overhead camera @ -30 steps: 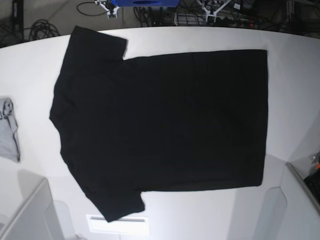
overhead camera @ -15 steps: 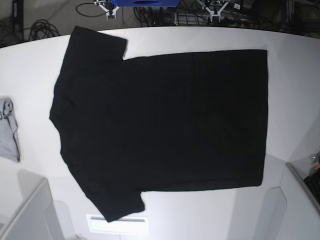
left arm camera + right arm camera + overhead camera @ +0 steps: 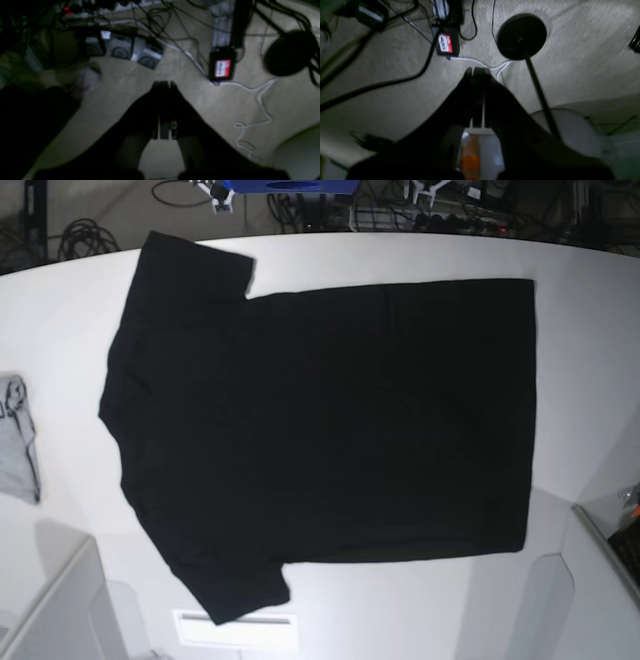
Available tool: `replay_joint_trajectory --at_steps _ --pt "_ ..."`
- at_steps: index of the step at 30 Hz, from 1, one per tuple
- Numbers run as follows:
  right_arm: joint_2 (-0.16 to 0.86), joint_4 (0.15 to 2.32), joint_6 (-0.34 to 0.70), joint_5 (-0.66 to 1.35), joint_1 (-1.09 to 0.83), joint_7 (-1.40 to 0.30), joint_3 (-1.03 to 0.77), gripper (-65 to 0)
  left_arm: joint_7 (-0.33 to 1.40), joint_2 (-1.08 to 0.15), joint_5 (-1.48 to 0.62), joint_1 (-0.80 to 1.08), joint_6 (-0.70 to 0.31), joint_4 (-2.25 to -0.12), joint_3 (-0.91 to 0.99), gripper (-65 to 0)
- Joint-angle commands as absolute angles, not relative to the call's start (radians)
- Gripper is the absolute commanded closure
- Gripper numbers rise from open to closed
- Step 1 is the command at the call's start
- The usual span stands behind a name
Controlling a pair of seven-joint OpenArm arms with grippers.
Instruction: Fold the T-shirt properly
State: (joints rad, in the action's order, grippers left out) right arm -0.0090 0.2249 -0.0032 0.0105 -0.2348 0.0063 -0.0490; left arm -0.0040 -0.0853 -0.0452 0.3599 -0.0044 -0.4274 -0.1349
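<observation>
The black T-shirt [image 3: 330, 430] lies spread flat and plain side up on the white table [image 3: 585, 360], collar end to the left, hem to the right, both sleeves out. Neither gripper touches it. In the left wrist view my left gripper [image 3: 163, 83] is shut with nothing in it, hanging over carpeted floor. My right gripper [image 3: 477, 70] is likewise shut and empty above the floor. In the base view only small white arm parts [image 3: 425, 190] show past the table's far edge.
A small grey garment [image 3: 15, 445] lies at the table's left edge. A white strip [image 3: 235, 627] sits at the near edge between grey housings [image 3: 50, 610]. On the floor are cables, a red-labelled power brick [image 3: 446, 43] and a black round stand base [image 3: 521, 36].
The white arm parts at the far edge have slipped a little further out of the base view. The T-shirt has not moved.
</observation>
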Motion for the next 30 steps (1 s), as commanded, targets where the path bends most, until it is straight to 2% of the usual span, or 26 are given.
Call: replay_joint_trajectory --at_steps 1,5,10,18,22,30 --pt "-0.005 0.268 -0.005 0.01 -0.289 0.001 -0.085 0.0 -0.007 -0.108 -0.042 0.409 0.005 -0.493 -0.136 0.0" --pt "-0.012 0.544 -0.005 0.01 -0.441 -0.082 -0.203 0.0 0.002 -0.147 -0.044 0.539 0.005 -0.71 -0.134 0.0" --pt "-0.019 0.862 -0.005 0.01 -0.587 -0.193 -0.274 0.0 -0.002 -0.171 -0.044 0.624 0.005 -0.817 -0.133 0.0" --pt "-0.084 1.199 -0.005 0.01 -0.737 -0.203 -0.427 0.0 -0.001 -0.242 -0.206 0.8 0.005 -1.102 -0.015 0.0" --pt "-0.091 1.339 -0.005 0.013 -0.774 -0.277 -0.458 0.0 -0.005 -0.291 -0.248 0.888 0.005 -1.282 -0.005 0.0" --pt "-0.102 1.699 -0.004 0.223 -0.874 -0.366 -0.532 0.0 0.002 -0.306 -0.254 1.012 0.005 -1.561 0.059 0.0"
